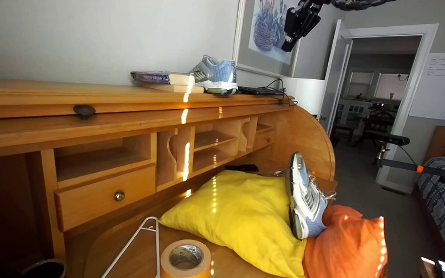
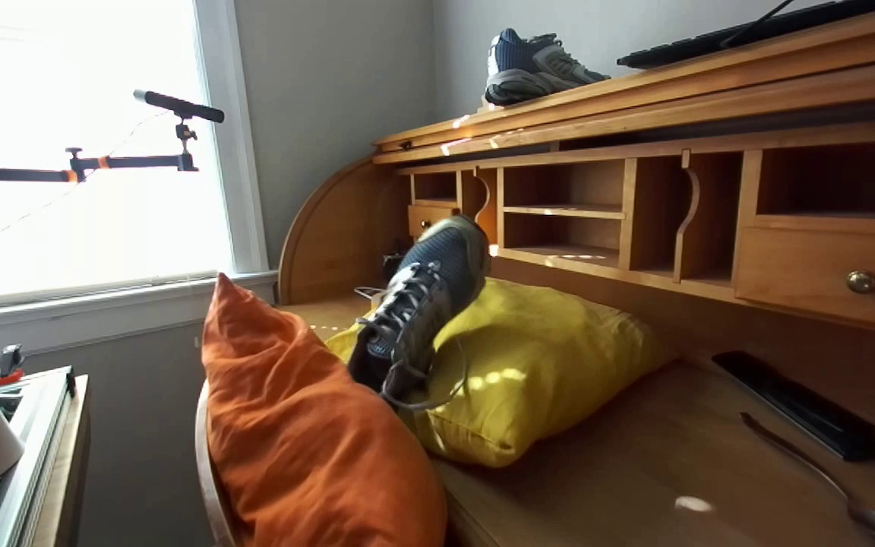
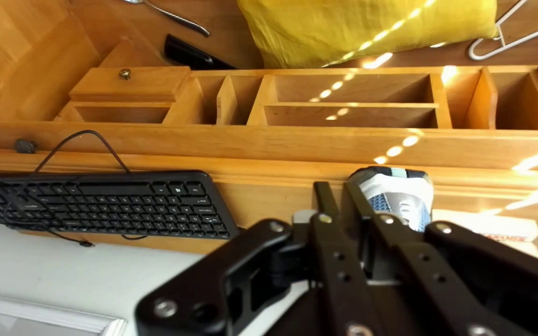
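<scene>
My gripper [image 3: 336, 187] hangs high over the desk top, with a narrow gap between its fingers and nothing held. In an exterior view the gripper [image 1: 289, 43] shows in front of the framed picture, well above the desk. Behind the right fingertip in the wrist view lies a blue, white and grey shoe [image 3: 402, 196], partly hidden; this shoe [image 2: 536, 68] stands on the upper ledge. A black keyboard [image 3: 147, 203] with loose cables lies left of the fingers. A matching shoe [image 1: 308, 202] leans toes-up between the yellow pillow [image 1: 238, 216] and the orange pillow [image 1: 348, 243].
Books [image 1: 164, 78] lie beside the ledge shoe. The desk [image 1: 315, 143] has cubbies and small drawers. On its surface are a white hanger [image 1: 129, 243], a tape roll [image 1: 185, 258], a black case [image 2: 802, 406] and a spoon [image 2: 810, 463]. A camera arm [image 1: 411, 166] juts out.
</scene>
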Motion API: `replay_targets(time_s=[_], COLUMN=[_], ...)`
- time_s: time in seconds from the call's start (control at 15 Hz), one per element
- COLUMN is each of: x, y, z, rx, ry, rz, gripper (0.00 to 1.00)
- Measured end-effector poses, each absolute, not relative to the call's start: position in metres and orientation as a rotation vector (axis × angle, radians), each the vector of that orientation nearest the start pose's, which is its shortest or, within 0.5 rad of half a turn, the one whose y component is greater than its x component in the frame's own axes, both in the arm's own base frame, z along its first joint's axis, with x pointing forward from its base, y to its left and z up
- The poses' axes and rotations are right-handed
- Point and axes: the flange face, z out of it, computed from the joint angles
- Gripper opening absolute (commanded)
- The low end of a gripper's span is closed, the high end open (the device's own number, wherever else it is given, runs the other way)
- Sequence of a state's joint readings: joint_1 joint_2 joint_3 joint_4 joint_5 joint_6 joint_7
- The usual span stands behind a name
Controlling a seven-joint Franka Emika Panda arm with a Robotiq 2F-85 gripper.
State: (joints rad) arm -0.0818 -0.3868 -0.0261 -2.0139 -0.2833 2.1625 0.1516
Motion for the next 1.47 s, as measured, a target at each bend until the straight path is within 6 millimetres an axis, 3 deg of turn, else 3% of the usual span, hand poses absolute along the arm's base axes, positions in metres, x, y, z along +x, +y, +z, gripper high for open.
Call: replay_targets(time_s=[0.07, 0.13, 0.27, 0.67, 1.2, 1.47], x=[0.471, 0.472, 0.472, 0.463, 0.44, 0.429], y=[-0.066, -0.067, -0.073, -0.109, -0.123, -0.126], z=[0.67, 0.666, 0.65, 0.563, 0.463, 0.41], rx=[-3.256, -3.258, -3.271, -3.289, -3.269, -3.253], ry=[0.274, 0.279, 0.297, 0.437, 0.641, 0.674], rz=[-0.898, -0.885, -0.819, -0.439, -0.079, -0.013], gripper=[0.38, 0.4, 0.54, 0.98, 1.0, 1.0])
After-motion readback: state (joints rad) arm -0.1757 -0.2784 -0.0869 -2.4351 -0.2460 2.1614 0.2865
